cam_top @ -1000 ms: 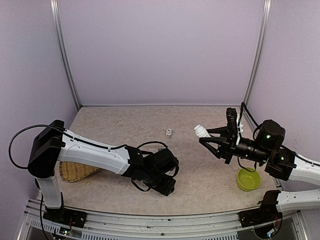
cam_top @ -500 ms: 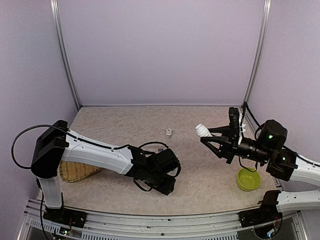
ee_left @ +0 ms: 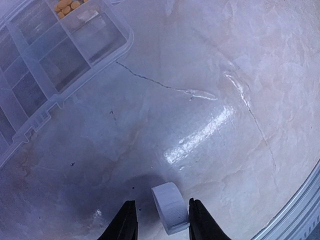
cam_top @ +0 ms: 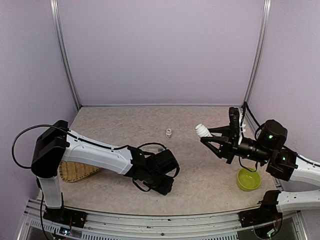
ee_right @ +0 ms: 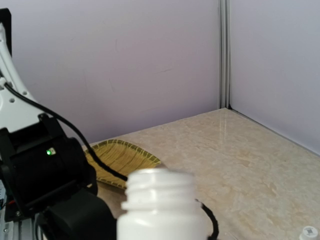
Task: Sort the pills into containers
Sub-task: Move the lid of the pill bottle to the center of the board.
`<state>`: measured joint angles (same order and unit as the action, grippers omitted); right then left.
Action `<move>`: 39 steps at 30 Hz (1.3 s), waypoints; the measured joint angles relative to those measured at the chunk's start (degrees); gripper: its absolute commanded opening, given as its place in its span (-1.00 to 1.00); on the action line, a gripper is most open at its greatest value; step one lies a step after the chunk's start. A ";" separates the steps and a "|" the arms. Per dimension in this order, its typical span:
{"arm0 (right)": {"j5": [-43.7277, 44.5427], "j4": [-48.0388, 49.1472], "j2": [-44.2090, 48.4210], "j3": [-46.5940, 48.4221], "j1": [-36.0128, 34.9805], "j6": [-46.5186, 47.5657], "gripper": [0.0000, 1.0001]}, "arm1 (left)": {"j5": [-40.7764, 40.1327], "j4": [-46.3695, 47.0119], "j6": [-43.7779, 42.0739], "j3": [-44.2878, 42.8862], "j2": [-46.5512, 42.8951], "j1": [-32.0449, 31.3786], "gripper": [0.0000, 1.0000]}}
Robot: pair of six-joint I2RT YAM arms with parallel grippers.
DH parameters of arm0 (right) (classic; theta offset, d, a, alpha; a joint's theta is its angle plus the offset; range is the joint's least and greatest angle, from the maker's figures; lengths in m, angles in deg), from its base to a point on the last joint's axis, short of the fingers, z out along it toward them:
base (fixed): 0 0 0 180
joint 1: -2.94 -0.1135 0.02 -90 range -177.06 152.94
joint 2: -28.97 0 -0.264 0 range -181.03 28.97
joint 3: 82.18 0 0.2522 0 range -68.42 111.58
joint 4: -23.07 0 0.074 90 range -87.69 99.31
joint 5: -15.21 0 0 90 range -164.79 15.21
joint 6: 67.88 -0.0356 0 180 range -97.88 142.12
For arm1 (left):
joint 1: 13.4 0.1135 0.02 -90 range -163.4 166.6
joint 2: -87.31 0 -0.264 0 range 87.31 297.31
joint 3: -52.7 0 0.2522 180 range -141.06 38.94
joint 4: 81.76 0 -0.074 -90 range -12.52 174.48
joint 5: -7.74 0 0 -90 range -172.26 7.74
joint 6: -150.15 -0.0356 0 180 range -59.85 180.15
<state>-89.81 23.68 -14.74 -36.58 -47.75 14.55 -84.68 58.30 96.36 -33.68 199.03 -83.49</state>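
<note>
The clear compartment box (ee_left: 35, 75) runs off the upper left corner of the left wrist view, so only part of its grid shows. The orange-yellow pills (ee_left: 67, 6) are clipped by the top edge in one compartment, and no dark pill can be made out. From overhead the box cannot be picked out around the left arm. The left gripper (ee_left: 162, 202) stands low over the marbled tabletop (ee_left: 215, 60), its fingers cut off by the bottom edge. They stand partly apart astride a white cap (ee_left: 171, 209) that sits on its edge. The cap is against the finger on the right of the frame, with a gap to the other. The right wrist view shows none of that arm's fingers, only the open threaded neck of a white bottle (ee_right: 159, 210) at the bottom edge. Overhead, the right gripper (cam_top: 206, 135) clamps that bottle in the air at centre right, tilted. The woven tray (cam_top: 75, 172) is half hidden behind the left arm, and the lime bowl (cam_top: 248, 179) sits lower right. A small white object (cam_top: 169, 132) at centre is too tiny to identify. Compared with a second ago, neither gripper has noticeably shifted sideways overhead.
</note>
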 measured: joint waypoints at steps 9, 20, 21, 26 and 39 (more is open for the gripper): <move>-0.20 0.00 0.00 0.00 0.00 0.00 -0.67 | 0.00 0.02 0.04 0.37 -0.02 0.07 -0.42; -0.39 0.00 0.00 0.00 0.00 -0.02 -0.66 | 0.00 0.07 0.22 1.03 -0.33 0.44 -0.49; -0.39 0.00 0.00 0.00 0.00 -0.02 -0.66 | 0.02 0.11 0.24 1.09 -0.33 0.55 -0.51; -0.46 0.00 0.00 0.00 0.00 -0.02 -0.66 | 0.09 1.11 0.66 2.64 -0.72 0.92 -0.58; -0.63 0.02 0.00 0.00 0.00 -0.02 -0.64 | 1.11 4.22 1.18 5.33 -3.19 2.08 -0.85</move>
<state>-90.45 23.70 -14.74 -36.58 -47.75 14.53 -83.56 62.52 97.54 -28.35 195.84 -81.41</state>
